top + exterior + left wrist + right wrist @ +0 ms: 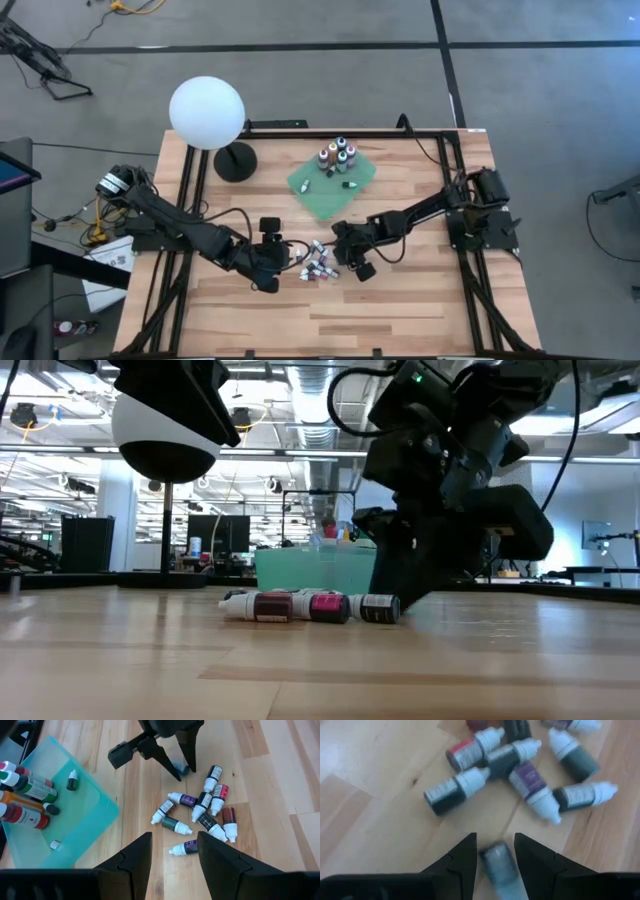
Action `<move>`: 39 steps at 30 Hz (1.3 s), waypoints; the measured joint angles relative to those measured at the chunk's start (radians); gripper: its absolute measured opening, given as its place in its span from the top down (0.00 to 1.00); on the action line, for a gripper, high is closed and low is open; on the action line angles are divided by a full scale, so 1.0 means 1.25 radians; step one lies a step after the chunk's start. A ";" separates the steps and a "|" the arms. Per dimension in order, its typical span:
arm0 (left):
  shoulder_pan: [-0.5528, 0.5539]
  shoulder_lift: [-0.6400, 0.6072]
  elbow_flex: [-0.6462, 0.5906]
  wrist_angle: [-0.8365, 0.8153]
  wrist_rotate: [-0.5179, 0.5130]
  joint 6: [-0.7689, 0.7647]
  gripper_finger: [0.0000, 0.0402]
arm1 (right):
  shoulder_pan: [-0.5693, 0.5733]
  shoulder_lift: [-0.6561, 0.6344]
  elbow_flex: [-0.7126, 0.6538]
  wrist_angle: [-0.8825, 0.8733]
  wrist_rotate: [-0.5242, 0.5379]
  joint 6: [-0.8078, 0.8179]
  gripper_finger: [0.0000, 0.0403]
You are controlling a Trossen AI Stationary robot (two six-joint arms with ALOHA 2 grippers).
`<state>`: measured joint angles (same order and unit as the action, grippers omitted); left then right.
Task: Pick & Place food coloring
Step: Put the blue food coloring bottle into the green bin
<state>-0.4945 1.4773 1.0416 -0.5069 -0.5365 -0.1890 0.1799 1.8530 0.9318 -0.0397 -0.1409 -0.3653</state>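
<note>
Currently, right gripper [495,855]: down at the pile's right edge, fingers apart over one bluish bottle [498,864].
Left gripper [172,855]: fingers apart, empty, left of the pile.
Done: several bottles [336,156] in green bin [318,190], far centre.
Left: loose food coloring [320,266] lay on table [420,300].

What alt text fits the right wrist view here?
The right gripper has its two dark fingers open over a small bluish dropper bottle lying on the light wooden table. Just beyond it, a loose pile of small white-capped food coloring bottles lies on its sides, with dark, red and purple labels.
</note>
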 joint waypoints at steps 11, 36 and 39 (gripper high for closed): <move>0.000 0.000 0.000 0.000 0.000 0.000 0.62 | -0.010 -0.001 0.002 -0.039 -0.002 0.044 0.70; 0.000 0.000 0.000 -0.001 0.002 0.006 0.62 | -0.020 -0.008 0.002 -0.120 0.008 0.173 0.70; 0.000 0.000 0.000 -0.001 0.002 0.006 0.62 | -0.020 -0.009 0.002 -0.126 0.008 0.175 0.70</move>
<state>-0.4942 1.4776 1.0416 -0.5079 -0.5346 -0.1810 0.1547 1.8420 0.9348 -0.1978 -0.1314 -0.1460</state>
